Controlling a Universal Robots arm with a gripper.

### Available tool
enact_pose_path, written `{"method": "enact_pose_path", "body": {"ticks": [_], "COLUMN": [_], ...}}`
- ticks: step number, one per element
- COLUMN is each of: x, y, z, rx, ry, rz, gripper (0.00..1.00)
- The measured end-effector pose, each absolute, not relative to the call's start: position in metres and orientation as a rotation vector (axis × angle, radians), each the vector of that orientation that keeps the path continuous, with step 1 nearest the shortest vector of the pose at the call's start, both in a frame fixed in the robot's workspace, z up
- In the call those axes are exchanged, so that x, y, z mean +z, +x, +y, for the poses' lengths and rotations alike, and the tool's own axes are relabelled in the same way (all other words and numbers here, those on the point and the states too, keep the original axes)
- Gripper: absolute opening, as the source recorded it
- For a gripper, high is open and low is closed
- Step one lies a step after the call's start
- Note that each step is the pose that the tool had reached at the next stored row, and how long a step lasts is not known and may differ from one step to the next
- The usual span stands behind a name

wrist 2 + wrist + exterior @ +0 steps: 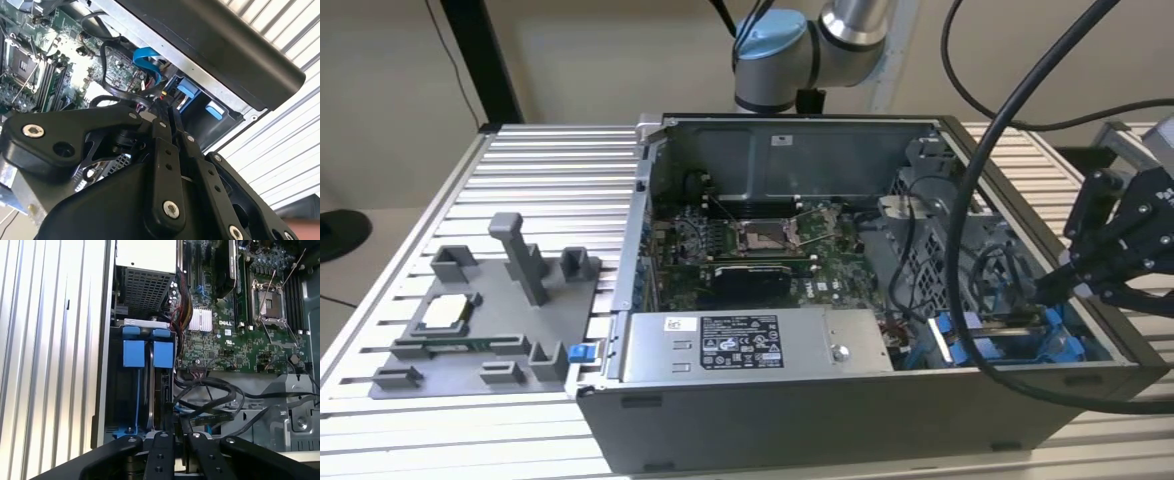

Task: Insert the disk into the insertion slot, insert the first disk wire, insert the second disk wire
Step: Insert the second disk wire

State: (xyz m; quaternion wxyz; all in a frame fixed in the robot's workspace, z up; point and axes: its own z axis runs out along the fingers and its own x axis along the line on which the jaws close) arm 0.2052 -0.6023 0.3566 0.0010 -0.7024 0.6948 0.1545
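While its fingers (pixel 161 142) meet, the claw (pixel 168 111) hangs over the insertion slot (pixel 114 400).

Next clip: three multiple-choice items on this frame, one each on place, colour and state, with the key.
1. In the exterior view the pincer is: A at the view's left; B at its centre; C at its right, over the case.
2. The plastic latch pieces are: A blue; B red; C yellow.
3. The case is: A closed; B open, motherboard exposed; C upside down.
Key: C, it hangs by the case's right end; A, blue in the first wrist view; B, the board lies bare.
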Motion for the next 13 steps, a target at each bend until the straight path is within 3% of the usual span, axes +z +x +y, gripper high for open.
{"method": "enact_pose_path", "body": {"ticks": [13], "x": [0.371], "y": [0.201], "z": [-0.59], "rx": [0.485], "ry": [-2.205], "rz": [2.182], "gripper": [0.0]}}
